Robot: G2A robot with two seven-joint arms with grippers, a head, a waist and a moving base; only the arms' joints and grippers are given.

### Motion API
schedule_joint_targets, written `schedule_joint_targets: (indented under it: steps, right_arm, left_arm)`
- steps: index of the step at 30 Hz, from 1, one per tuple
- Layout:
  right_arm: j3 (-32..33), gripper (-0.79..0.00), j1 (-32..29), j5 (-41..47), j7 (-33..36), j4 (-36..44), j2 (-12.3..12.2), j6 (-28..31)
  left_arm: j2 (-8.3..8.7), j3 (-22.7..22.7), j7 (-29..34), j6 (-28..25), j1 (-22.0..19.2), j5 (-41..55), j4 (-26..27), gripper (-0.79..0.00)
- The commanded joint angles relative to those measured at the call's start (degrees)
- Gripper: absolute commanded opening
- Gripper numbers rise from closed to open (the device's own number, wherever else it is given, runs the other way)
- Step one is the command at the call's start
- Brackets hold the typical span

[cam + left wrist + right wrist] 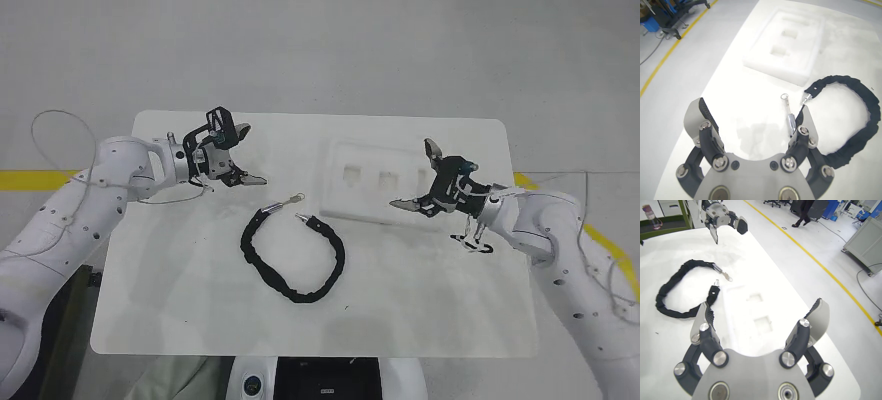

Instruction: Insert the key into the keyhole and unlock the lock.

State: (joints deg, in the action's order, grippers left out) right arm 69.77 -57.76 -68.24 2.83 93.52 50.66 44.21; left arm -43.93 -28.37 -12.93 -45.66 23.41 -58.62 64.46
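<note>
Chain lock, the black fabric-sleeved kind, is lying in an open loop on the white table, right beside the foam tray on the side facing the left arm. The key is sticking out of the metal barrel at one end of the chain, and its little ring is pointing toward the tray. It looks seated in the keyhole, but how deep is hard to tell. The chain's other end, the one with the pin, is sitting just off the tray's near corner, apart from the barrel, so the loop isn't joined.

The left gripper is hanging above the table on the far side of the key from the tray, with its jaws spread wide and gripping nothing. One fingertip is hovering well clear of the barrel.

The right gripper is hanging over the tray itself, above the square pockets, with its jaws also spread wide and nothing between them.
</note>
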Motion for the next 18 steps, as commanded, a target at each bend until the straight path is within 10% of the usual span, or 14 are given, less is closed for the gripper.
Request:
schedule_joint_targets:
  steps: [1,5,7,8,10,18]
  right_arm:
    - [0.6,0.000,0.8,-3.3,-1.6,-0.4,-0.1,-0.2]
    - [2.5,0.000,1.6,-8.7,-4.4,-1.7,-0.4,-1.1]
    - [3.3,-0.440,1.6,-10.5,-4.8,-1.4,-0.6,-0.6]
    - [3.5,-0.453,1.6,-11.2,-5.1,-0.9,-0.6,-0.6]
    - [3.6,0.000,1.5,-13.7,-4.8,0.7,-0.8,0.0]
    - [6.5,0.000,0.2,-14.2,-4.9,3.5,-1.1,-0.7]
  left_arm:
    - [-0.24,-0.7,-3.5,0.7,-0.3,-2.3,-1.5,0.000]
    - [-0.86,-1.6,-8.3,2.0,-1.1,-7.1,-4.5,0.000]
    - [-1.14,-2.0,-9.0,2.3,-1.4,-8.8,-5.9,0.000]
    - [-1.27,-2.1,-9.4,2.3,-1.6,-9.5,-6.1,0.000]
    - [-1.34,-2.8,-10.0,2.8,-1.9,-10.9,-7.0,0.000]
    - [-0.61,-6.0,-11.5,3.1,-0.9,-12.8,-7.2,0.000]
